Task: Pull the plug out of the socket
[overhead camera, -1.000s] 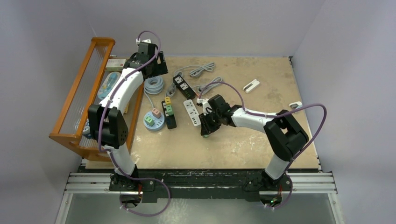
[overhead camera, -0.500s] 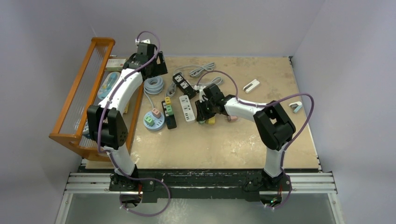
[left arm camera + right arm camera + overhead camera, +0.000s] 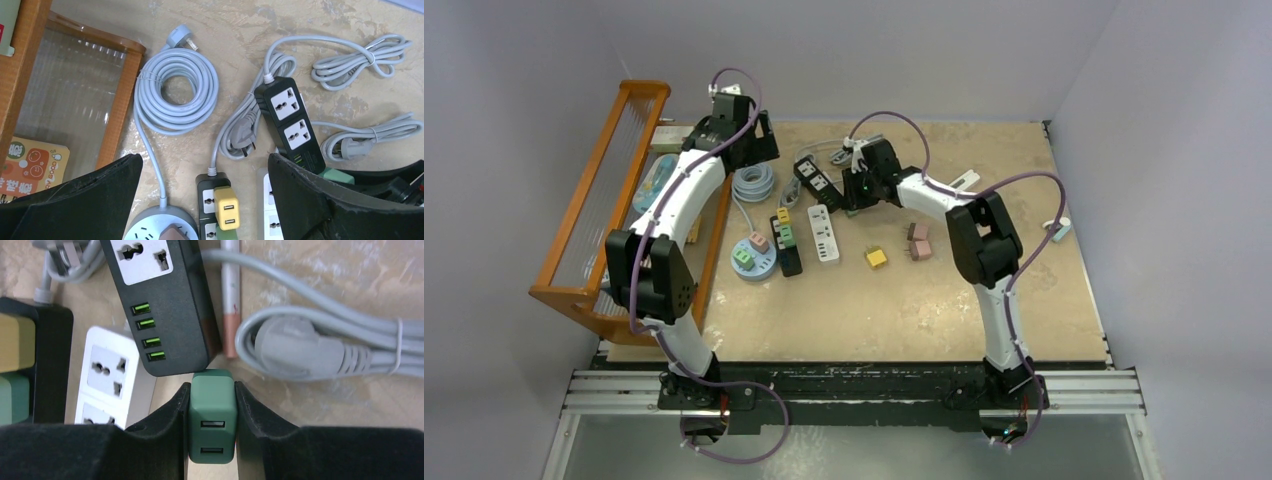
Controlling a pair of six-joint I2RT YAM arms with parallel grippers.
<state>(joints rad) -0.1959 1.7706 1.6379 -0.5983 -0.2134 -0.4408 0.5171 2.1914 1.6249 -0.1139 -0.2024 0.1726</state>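
Note:
My right gripper (image 3: pixel 212 405) is shut on a dark green USB plug (image 3: pixel 212 415), which sits between its fingers. The plug's far end touches the near end of a black power strip (image 3: pixel 165 305) with green USB ports. Whether it is plugged into anything is hidden. In the top view this gripper (image 3: pixel 856 195) is at the far middle, beside that strip (image 3: pixel 817 183). My left gripper (image 3: pixel 205 190) is open and empty, high by the coiled cable, beyond a second black strip (image 3: pixel 785 240) that carries a yellow plug (image 3: pixel 226 209) and green plugs.
A white strip (image 3: pixel 824 233) lies between the black ones. A round socket (image 3: pixel 753 256) holds pink and green plugs. A loose yellow plug (image 3: pixel 876 257) and pink plugs (image 3: pixel 917 243) lie mid-table. Grey cables (image 3: pixel 177 90) and an orange rack (image 3: pixel 594 200) stand at the left.
My right arm has swung from the near middle to the far side, up to the black strip's end. The yellow and pink plugs on the table have come into view. The left arm has barely moved.

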